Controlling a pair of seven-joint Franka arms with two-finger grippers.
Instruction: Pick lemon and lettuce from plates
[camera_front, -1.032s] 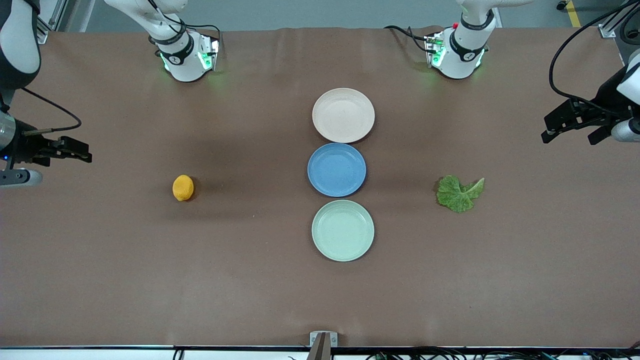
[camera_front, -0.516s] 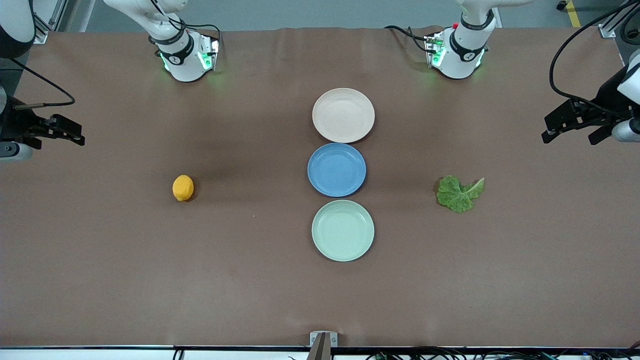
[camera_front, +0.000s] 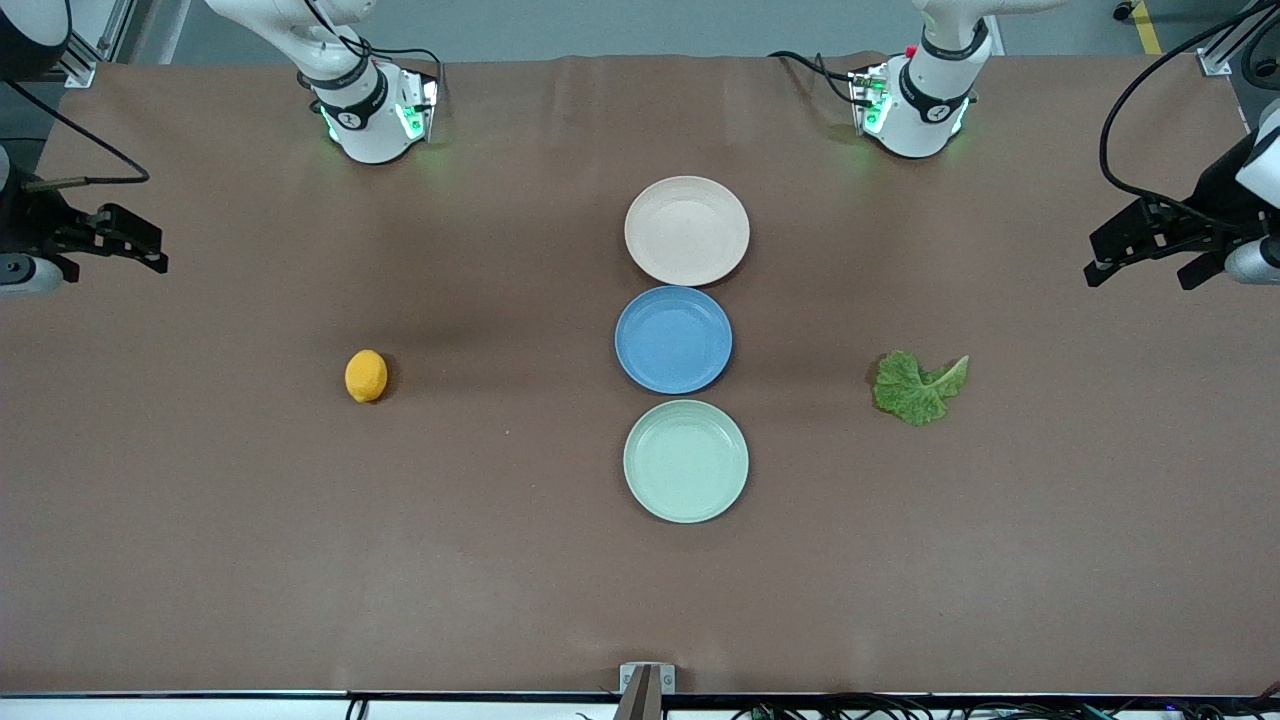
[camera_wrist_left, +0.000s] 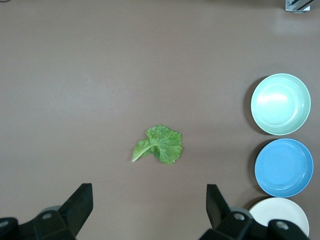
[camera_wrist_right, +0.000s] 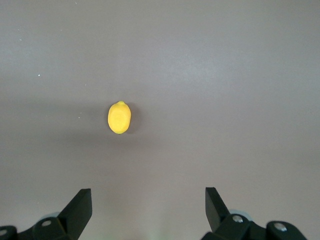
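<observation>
My left tool (camera_front: 1150, 262) hangs over the desk (camera_front: 500, 560) at the left arm's end, jaws spread wide and holding nothing; my right tool (camera_front: 130, 245) hangs over the right arm's end, just as wide and just as empty. The lemon (camera_front: 366, 375) lies on the bare desk well apart from my right tool, toward the middle of the desk, and the lettuce (camera_front: 918, 386) lies flat on the desk well apart from my left tool, also toward the middle. Neither sits on a plate: the beige plate (camera_front: 687, 230), the blue plate (camera_front: 673, 339) and the mint plate (camera_front: 686, 460) stand in a row midway between my two tools, each just beside the next, all of them bare. As I judge it, the picking off the plates is already done, or the pieces were never on them. If I must grasp again, the lemon could roll out from between my fingers should I close off-centre on its smooth oval skin, and the thin leaf could slip or tear because it lies so flat that my fingertips might scrape the desk instead of catching it. Nothing stands between either tool and its piece; the plates lie past both pieces and block nothing.
</observation>
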